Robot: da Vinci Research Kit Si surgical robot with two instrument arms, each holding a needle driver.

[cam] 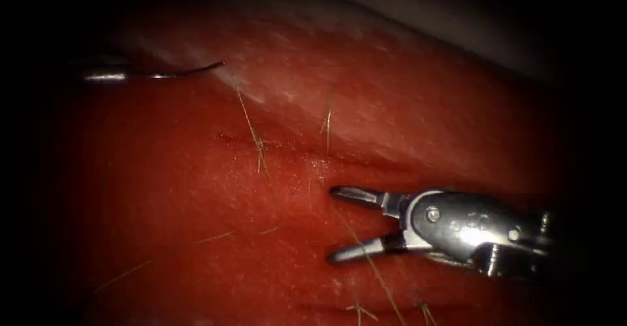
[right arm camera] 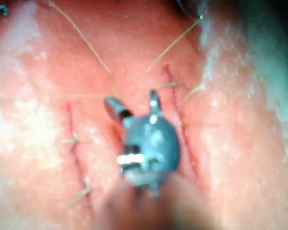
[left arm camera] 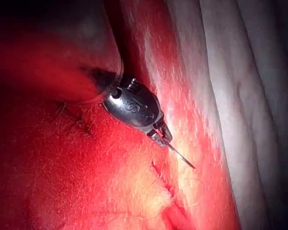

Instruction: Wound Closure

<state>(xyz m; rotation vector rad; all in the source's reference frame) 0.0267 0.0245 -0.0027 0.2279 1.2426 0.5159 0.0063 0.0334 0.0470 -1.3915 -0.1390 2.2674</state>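
- Tissue [cam: 196, 189], endoscope view: the cut [cam: 287, 148] runs across the middle, with thread [cam: 251, 130] crossing it and more strands trailing over the lower surface. The right end effector [cam: 336, 225] hovers just below the cut's right part, jaws spread wide, holding nothing; a strand passes over its lower jaw without being gripped. At upper left, well apart from the cut, the left end effector [cam: 127, 74] holds the needle [cam: 189, 71] — its jaws closed on one end of the curve, the point free and out of the tissue, over the pale upper edge.
- Left wrist view: the left end effector [left arm camera: 163, 139] is clamped on the needle [left arm camera: 182, 157], which sticks out straight past the jaw tips above the tissue [left arm camera: 62, 182], not in it. A short red cut [left arm camera: 163, 179] lies just beyond the point.
- Right wrist view: the right end effector [right arm camera: 132, 103] stands open between two cuts [right arm camera: 177, 115], thread [right arm camera: 86, 43] running past its tips, nothing between the jaws.
- Step, as a judgement: the needle is between bites, carried clear — the hold near its end suggests it needs regripping further along the curve before another bite, and the open right tool is free for that or for the loose thread.
- Writing: embossed marks on both tool bodies, too small to read; no brand legible.
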